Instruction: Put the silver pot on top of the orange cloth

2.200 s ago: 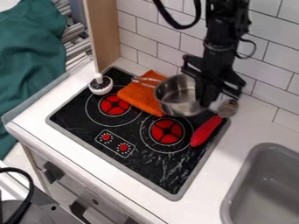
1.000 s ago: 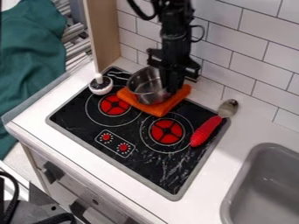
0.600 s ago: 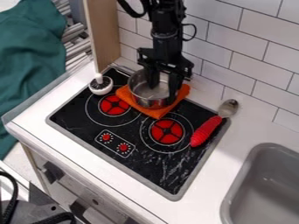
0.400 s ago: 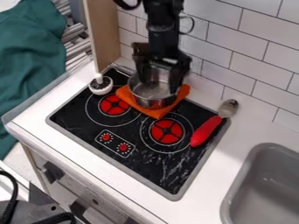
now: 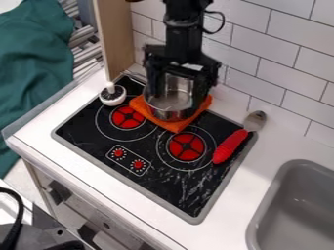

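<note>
the gripper had risen, its jaws spread wider and empty; the silver pot sat on the orange cloth, below them, so retreat called for straight up.

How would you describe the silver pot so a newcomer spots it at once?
Find the black stovetop beside the grey sink, then look towards the tiled wall. There, an orange cloth lies under a round, open-topped silver pot. Unlike the small white knobbed object and red-handled spoon, it is shiny metal and sits on cloth.
</note>
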Robot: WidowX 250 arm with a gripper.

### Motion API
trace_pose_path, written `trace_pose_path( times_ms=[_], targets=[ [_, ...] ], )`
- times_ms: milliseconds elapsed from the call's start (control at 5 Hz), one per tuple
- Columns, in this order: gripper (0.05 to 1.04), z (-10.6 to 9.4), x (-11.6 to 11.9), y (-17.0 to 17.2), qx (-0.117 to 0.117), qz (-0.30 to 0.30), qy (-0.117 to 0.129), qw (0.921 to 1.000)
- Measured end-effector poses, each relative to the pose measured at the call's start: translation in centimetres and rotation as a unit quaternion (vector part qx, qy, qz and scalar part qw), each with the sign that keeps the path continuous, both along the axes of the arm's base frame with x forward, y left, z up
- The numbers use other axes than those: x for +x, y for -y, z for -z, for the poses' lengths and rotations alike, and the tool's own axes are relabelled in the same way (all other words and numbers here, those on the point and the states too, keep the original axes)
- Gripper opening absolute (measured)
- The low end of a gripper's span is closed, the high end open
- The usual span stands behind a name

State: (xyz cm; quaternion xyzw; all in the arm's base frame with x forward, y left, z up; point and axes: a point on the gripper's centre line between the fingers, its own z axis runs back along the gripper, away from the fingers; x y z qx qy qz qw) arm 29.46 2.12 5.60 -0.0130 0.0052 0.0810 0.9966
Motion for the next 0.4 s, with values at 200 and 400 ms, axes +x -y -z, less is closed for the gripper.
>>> trace_pose_path(
  times_ms=[200,400],
  targets=[
    [1.001,1.18,-1.45,0.42,-0.010,0.000,-0.013,0.9999],
    [1.001,1.36,-1.90,0.54,-0.012,0.002,-0.005,0.9999]
  ],
)
